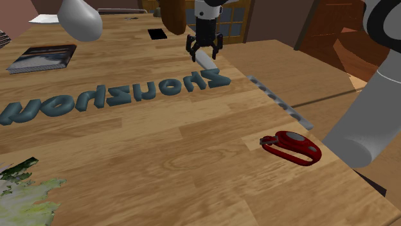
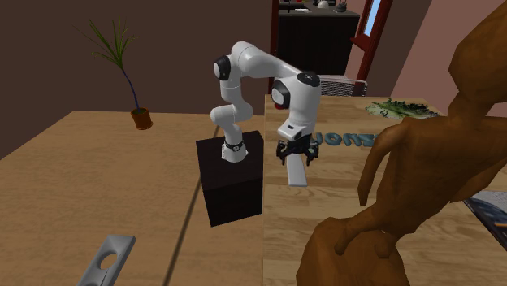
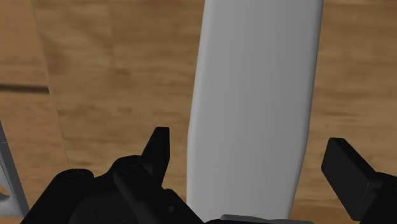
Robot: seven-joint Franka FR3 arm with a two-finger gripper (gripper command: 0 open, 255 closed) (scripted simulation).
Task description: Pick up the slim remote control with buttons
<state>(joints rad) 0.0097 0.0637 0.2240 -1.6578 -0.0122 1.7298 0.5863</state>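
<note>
Grey remote, surface detail I cannot make out, near end cut off, my fingers apart either side, not touching it, wooden bench beneath.

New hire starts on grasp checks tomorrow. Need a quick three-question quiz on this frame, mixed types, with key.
1. True or false: the pincer is shut on the remote.
2. Multiple choice: the remote lies on A) the floor, B) the wooden table, C) a book.
3. Fill in: the clip near the table's edge is coloured ___.

Key
1. False. The fingers stand apart on either side of the remote and do not touch it.
2. B.
3. Red.
</note>
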